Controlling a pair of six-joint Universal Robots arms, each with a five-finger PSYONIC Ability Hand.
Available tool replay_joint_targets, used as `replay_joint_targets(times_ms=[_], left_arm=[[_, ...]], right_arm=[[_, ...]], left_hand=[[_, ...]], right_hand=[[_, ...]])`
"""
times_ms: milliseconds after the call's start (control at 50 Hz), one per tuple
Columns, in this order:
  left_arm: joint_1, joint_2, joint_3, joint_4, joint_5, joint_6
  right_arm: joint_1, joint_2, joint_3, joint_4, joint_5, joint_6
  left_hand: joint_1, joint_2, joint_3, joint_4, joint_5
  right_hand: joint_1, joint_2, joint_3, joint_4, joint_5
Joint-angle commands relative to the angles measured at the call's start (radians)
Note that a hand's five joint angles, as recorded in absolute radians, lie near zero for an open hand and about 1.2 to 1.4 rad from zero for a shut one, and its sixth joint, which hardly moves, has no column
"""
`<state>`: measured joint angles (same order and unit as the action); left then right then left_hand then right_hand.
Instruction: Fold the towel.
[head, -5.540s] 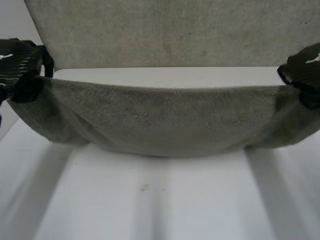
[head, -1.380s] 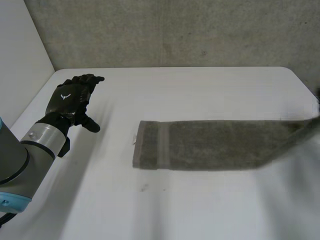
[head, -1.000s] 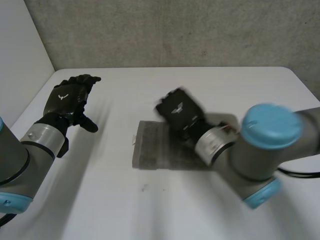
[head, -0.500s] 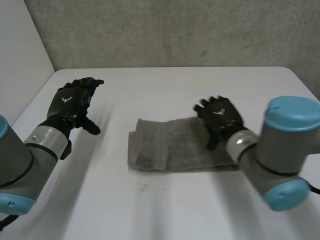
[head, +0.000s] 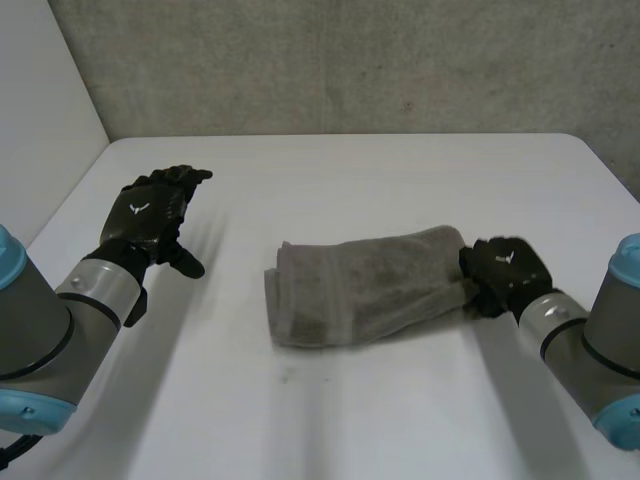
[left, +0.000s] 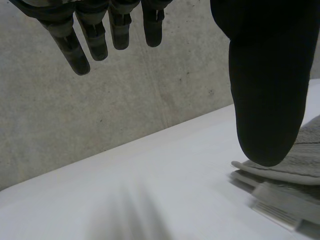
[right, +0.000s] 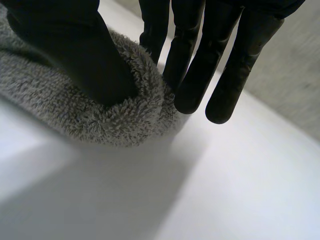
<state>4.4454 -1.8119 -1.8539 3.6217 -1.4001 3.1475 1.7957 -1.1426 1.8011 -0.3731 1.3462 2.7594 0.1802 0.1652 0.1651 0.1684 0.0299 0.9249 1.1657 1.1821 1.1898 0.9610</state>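
Here, tagged towel (head: 360, 290), right robot hand (head: 505, 272) pinching

Grey-green terry towel (head: 365, 288), folded over into a thick lumpy bundle. Lies flat near the middle of the white table (head: 350, 180), long axis across it, slightly skewed, right end farther back. Left end shows stacked layers and a banded hem; right end is a rounded fold.
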Motion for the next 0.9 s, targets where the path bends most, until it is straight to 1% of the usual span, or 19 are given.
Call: replay_joint_targets(times_ms=[20, 100, 140, 200, 320, 400, 480, 520, 540, 560, 580, 600, 640, 680, 700, 740, 760, 800, 900], left_arm=[[0.0, 0.0, -0.001, 0.0, 0.0, 0.0], [0.0, 0.002, -0.001, 0.0, 0.0, 0.0], [0.002, 0.002, -0.001, 0.0, 0.0, 0.0], [0.002, 0.003, -0.001, 0.0, -0.002, -0.001], [0.0, 0.006, -0.005, 0.0, -0.002, 0.0], [0.002, 0.009, -0.005, -0.001, -0.005, -0.001], [0.0, 0.016, 0.001, -0.012, -0.004, -0.001], [-0.004, 0.017, 0.007, -0.014, -0.004, -0.004], [-0.012, 0.022, 0.016, -0.02, -0.002, -0.004], [-0.012, 0.022, 0.016, -0.02, -0.002, -0.004], [-0.021, 0.026, 0.027, -0.037, -0.002, -0.003], [-0.031, 0.034, 0.042, -0.067, -0.002, -0.004], [-0.043, 0.039, 0.067, -0.102, -0.002, -0.009], [-0.057, 0.039, 0.099, -0.141, -0.004, -0.014], [-0.069, 0.036, 0.129, -0.174, -0.005, -0.017], [-0.087, 0.026, 0.163, -0.202, -0.007, -0.02], [-0.109, 0.02, 0.197, -0.225, -0.007, -0.023], [-0.136, 0.003, 0.235, -0.238, -0.008, -0.032], [-0.237, -0.087, 0.37, -0.282, -0.026, -0.089]], right_arm=[[0.051, -0.068, -0.09, -0.017, 0.034, -0.099], [0.169, -0.058, -0.16, -0.016, 0.048, -0.184], [0.314, -0.005, -0.219, -0.021, 0.051, -0.295], [0.416, 0.058, -0.258, -0.023, 0.041, -0.424], [0.505, 0.144, -0.264, -0.018, 0.01, -0.551], [0.544, 0.191, -0.238, -0.021, -0.122, -0.561], [0.542, 0.185, -0.235, -0.015, -0.159, -0.552], [0.536, 0.153, -0.229, -0.013, -0.154, -0.514], [0.536, 0.153, -0.229, -0.013, -0.154, -0.514], [0.519, 0.133, -0.224, -0.012, -0.156, -0.471], [0.519, 0.133, -0.224, -0.012, -0.156, -0.471], [0.477, 0.104, -0.209, -0.013, -0.169, -0.405], [0.421, 0.063, -0.197, -0.021, -0.171, -0.317], [0.326, -0.037, -0.187, -0.021, -0.17, -0.095], [0.326, -0.037, -0.187, -0.021, -0.17, -0.093], [0.245, -0.089, -0.192, -0.015, -0.153, 0.11], [0.244, -0.089, -0.192, -0.015, -0.153, 0.111], [0.165, -0.098, -0.197, 0.019, -0.15, 0.243], [0.102, -0.13, -0.212, 0.127, -0.13, 0.327]], left_hand=[[-0.006, 0.009, 0.009, 0.006, -0.03], [-0.006, 0.009, 0.009, 0.006, -0.03], [-0.006, 0.009, 0.009, 0.006, -0.03], [-0.006, 0.009, 0.009, 0.006, -0.03], [-0.006, 0.009, 0.009, 0.006, -0.03], [-0.006, 0.009, 0.009, 0.006, -0.03], [-0.006, 0.009, 0.009, 0.006, -0.03], [-0.005, 0.01, 0.01, 0.007, -0.029], [0.001, 0.016, 0.016, 0.013, -0.023], [0.001, 0.016, 0.016, 0.013, -0.023], [0.007, 0.022, 0.022, 0.019, -0.017], [0.01, 0.025, 0.025, 0.022, -0.014], [0.007, 0.022, 0.022, 0.019, -0.017], [0.001, 0.016, 0.016, 0.013, -0.023], [-0.002, 0.013, 0.013, 0.01, -0.026], [-0.002, 0.013, 0.013, 0.01, -0.026], [-0.002, 0.013, 0.013, 0.01, -0.026], [0.001, 0.016, 0.016, 0.013, -0.023], [0.01, 0.025, 0.025, 0.022, -0.014]], right_hand=[[0.471, 0.231, 0.214, 0.206, 0.261], [0.471, 0.231, 0.214, 0.206, 0.261], [0.471, 0.231, 0.214, 0.206, 0.261], [0.471, 0.231, 0.214, 0.206, 0.261], [0.471, 0.231, 0.214, 0.206, 0.261], [0.471, 0.231, 0.214, 0.206, 0.261], [0.431, 0.191, 0.174, 0.166, 0.221], [-0.235, -0.476, -0.492, -0.5, -0.445], [-0.238, -0.479, -0.495, -0.503, -0.449], [-0.503, -0.743, -0.76, -0.767, -0.713], [-0.505, -0.746, -0.762, -0.77, -0.716], [-0.732, -0.973, -0.989, -0.997, -0.943], [-0.75, -0.991, -1.008, -1.015, -0.961], [-0.75, -0.991, -1.008, -1.015, -0.961], [-0.75, -0.991, -1.008, -1.015, -0.961], [-0.75, -0.991, -1.008, -1.015, -0.961], [-0.75, -0.991, -1.008, -1.015, -0.961], [-0.75, -0.991, -1.008, -1.015, -0.961], [-0.75, -0.991, -1.008, -1.015, -0.961]])
